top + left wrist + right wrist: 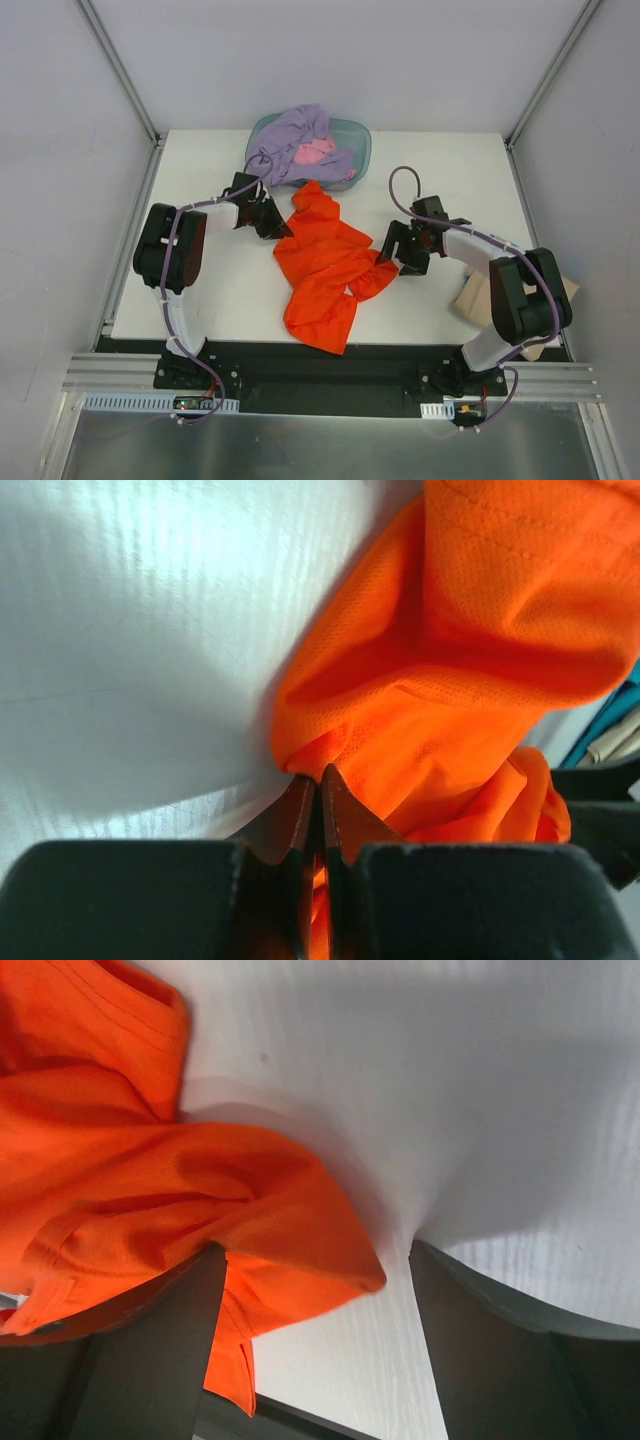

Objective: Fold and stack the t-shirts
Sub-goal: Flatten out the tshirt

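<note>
Pinching orange-red t-shirt (450, 660) in left gripper (318, 775), right gripper (315, 1250) spread wide

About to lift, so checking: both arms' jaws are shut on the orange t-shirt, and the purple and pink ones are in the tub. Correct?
Not quite. The right gripper is open: the right wrist view shows its jaws wide apart, a corner of the orange t-shirt between them. The left gripper is shut on it, and the purple t-shirt and pink t-shirt are in the tub.
</note>
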Available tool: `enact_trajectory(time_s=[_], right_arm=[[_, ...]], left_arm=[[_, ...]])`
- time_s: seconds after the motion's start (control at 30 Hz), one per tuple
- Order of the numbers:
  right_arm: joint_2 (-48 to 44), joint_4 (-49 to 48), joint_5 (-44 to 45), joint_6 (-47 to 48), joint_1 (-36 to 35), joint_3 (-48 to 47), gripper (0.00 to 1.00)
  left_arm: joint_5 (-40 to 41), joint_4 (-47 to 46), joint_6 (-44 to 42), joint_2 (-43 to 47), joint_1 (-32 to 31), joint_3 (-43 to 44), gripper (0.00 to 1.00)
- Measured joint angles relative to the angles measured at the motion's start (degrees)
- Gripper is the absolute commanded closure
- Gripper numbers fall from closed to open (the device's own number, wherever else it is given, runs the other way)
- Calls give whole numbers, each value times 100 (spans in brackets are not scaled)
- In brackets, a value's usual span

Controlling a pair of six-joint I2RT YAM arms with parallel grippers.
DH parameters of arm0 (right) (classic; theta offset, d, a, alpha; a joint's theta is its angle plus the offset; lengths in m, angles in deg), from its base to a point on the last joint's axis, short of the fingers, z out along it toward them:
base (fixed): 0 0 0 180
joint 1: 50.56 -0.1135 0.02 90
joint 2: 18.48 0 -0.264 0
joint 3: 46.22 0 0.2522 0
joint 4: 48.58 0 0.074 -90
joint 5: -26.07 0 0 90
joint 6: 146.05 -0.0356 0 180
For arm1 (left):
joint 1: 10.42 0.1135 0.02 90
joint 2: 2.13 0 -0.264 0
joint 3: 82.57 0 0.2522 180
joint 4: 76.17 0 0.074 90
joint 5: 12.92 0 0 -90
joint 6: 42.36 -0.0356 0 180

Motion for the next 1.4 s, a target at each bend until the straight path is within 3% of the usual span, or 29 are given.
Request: enact_trajectory(time_s=[0.1, 0.13, 0.2, 0.23, 0.33, 0.43, 0.67, 0.93, 1.13, 1.4], right_arm=[[212, -219, -118, -35, -87, -138, 40], [264, -299, -168, -39, -114, -164, 52], [398, -479, -254, -46, -166, -201, 66], [470, -573, -251, -66, -205, -201, 79], [560, -651, -308, -83, -271, -184, 93], [546, -621, -310, -63, -299, -153, 99], [-544, -168, -273, 221, -380, -146, 99], [-2671, 629, -109, 772, -448, -525, 99], [-3759, 1263, 35, 1139, -450, -1224, 99], [-4636, 1843, -251, 1421, -452, -2382, 99]], left_arm=[[-177, -227, 42, -4, 0, -129, 100], [-210, -297, 50, -4, 0, -164, 100], [-282, -446, 59, 28, 0, -275, 100], [-299, -511, 59, 66, 0, -339, 100], [-323, -691, 74, 326, 0, -625, 100], [-407, -992, 136, 811, 0, -1091, 100], [-345, -1298, 264, 2378, -15, -1987, 100], [761, -1001, 144, 5040, -352, -2332, 100], [1556, -743, 4, 6894, -437, -2258, 100], [1963, -90, -278, 7705, -496, -1213, 100]])
